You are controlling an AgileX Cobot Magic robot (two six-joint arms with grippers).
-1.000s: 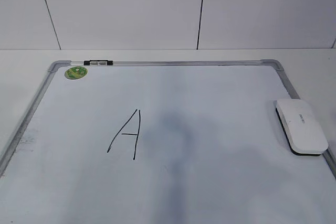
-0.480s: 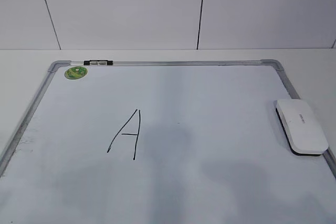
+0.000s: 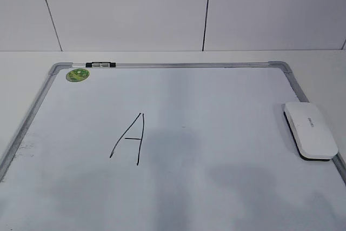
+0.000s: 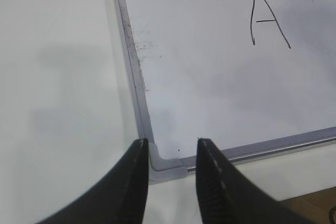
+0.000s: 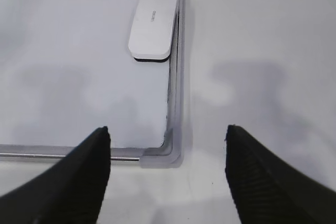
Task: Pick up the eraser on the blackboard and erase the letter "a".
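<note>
The whiteboard [image 3: 216,101] is a white dry-erase board with a silver frame, lying flat. The white eraser [image 3: 311,131] lies on it by the right frame bar; it also shows in the right wrist view [image 5: 152,26]. A tall capital "A" [image 3: 130,138] is drawn left of centre and shows in the left wrist view [image 4: 268,20]. No small lowercase "a" is visible anywhere on the board. My left gripper [image 4: 170,145] is open and empty above the board's near left corner. My right gripper [image 5: 167,132] is wide open and empty above the near right corner, well short of the eraser.
A green sticker [image 3: 78,74] and a small black-and-silver clip [image 3: 100,65] sit at the board's far left corner. White tabletop [image 4: 58,77] surrounds the board, and a white panelled wall [image 3: 162,9] stands behind. Neither arm appears in the exterior view.
A dark shadow on the middle of the board has faded and spread toward the near edge. The eraser and the capital "A" have not moved.
</note>
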